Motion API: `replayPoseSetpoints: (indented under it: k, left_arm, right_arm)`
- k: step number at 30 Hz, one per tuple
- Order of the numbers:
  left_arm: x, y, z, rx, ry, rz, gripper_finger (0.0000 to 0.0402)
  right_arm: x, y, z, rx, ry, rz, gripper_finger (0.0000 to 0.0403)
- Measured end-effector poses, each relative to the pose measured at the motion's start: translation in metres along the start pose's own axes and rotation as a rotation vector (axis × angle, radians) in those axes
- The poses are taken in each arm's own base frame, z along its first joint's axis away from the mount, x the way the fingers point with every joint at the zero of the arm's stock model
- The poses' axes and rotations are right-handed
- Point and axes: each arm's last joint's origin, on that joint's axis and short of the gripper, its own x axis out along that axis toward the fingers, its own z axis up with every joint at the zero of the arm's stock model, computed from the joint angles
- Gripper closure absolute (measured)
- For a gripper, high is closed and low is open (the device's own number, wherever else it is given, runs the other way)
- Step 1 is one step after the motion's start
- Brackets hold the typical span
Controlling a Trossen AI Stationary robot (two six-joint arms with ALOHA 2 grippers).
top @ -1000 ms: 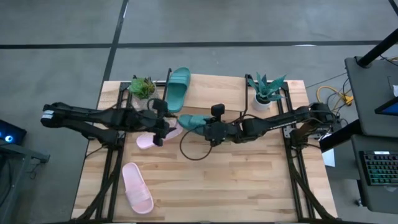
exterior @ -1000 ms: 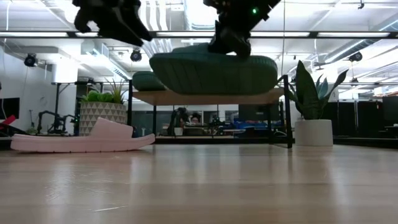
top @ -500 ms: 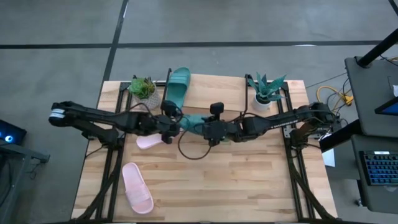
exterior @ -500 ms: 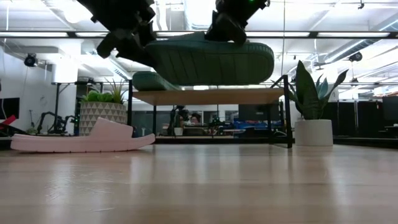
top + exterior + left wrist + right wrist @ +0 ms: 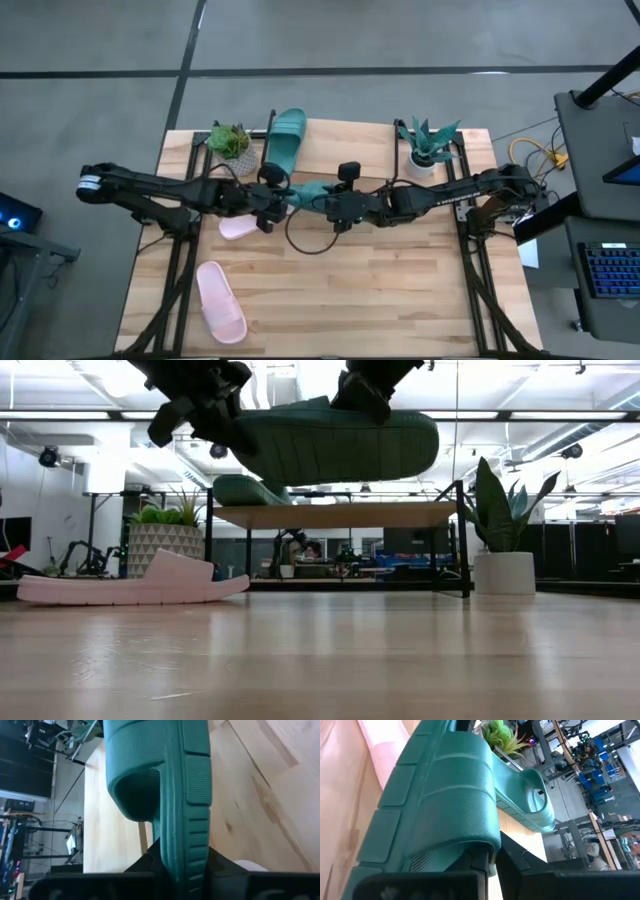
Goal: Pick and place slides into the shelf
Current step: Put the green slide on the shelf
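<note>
A dark teal slide (image 5: 305, 193) hangs in the air over the table's middle, in front of the shelf (image 5: 345, 145). Both grippers are shut on it. My left gripper (image 5: 274, 197) has the end toward the table's left and my right gripper (image 5: 332, 203) has its strap. In the low view this slide (image 5: 340, 448) rides sole down, a little higher than the shelf's plank (image 5: 340, 515). A second teal slide (image 5: 284, 140) lies on the shelf's left part. One pink slide (image 5: 238, 228) lies sole down on the table under my left arm, another (image 5: 220, 302) near the front left. My left gripper pinches the sole's left end (image 5: 185, 842) between its two fingers, one on the footbed side and one on the underside. It comes from the table's left, slanting down. My right gripper has the ribbed strap's edge (image 5: 470, 842) between its fingers, reaching from the right and above. The slide is lifted clear of the table, nearly level.
A leafy plant in a patterned pot (image 5: 230, 140) stands by the shelf's left end. A spiky plant in a white pot (image 5: 428, 148) stands by its right end. The shelf's black legs (image 5: 465, 540) stand on the far part of the table. Bare wood (image 5: 380, 290) spreads across the near right.
My left gripper has gone toward the table's right and far edge, up to the hanging teal slide, and has taken hold of its left end. The slide, still held by my right gripper, has risen a little.
</note>
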Motion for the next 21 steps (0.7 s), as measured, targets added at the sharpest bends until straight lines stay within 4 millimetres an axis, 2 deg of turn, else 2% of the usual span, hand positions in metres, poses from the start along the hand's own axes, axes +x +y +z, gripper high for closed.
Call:
replayPoseSetpoints:
  k: [4,7,13,15,17,21]
  left_arm:
    - [-0.004,0.001,-0.003,0.002,0.010,-0.003,0.0381]
    - [-0.011,0.004,-0.004,-0.014,-0.013,0.016,0.0381]
    - [-0.022,0.003,-0.014,-0.009,-0.063,0.052,0.0381]
    - [-0.025,0.002,-0.016,-0.002,-0.101,0.077,0.0381]
    - [-0.028,0.001,-0.020,0.008,-0.149,0.095,0.0381]
    - [-0.031,-0.003,-0.023,0.029,-0.285,0.114,0.0381]
  right_arm:
    - [-0.007,-0.003,0.000,-0.040,0.028,-0.061,0.0360]
    - [-0.021,-0.010,0.002,-0.039,0.023,-0.119,0.0325]
    - [-0.078,-0.023,0.011,0.004,-0.073,-0.163,0.0263]
    - [-0.102,-0.027,0.012,0.038,-0.151,-0.116,0.0253]
    - [-0.125,-0.030,0.011,0.047,-0.250,0.003,0.0248]
    - [-0.157,-0.025,0.004,0.065,-0.398,0.186,0.0249]
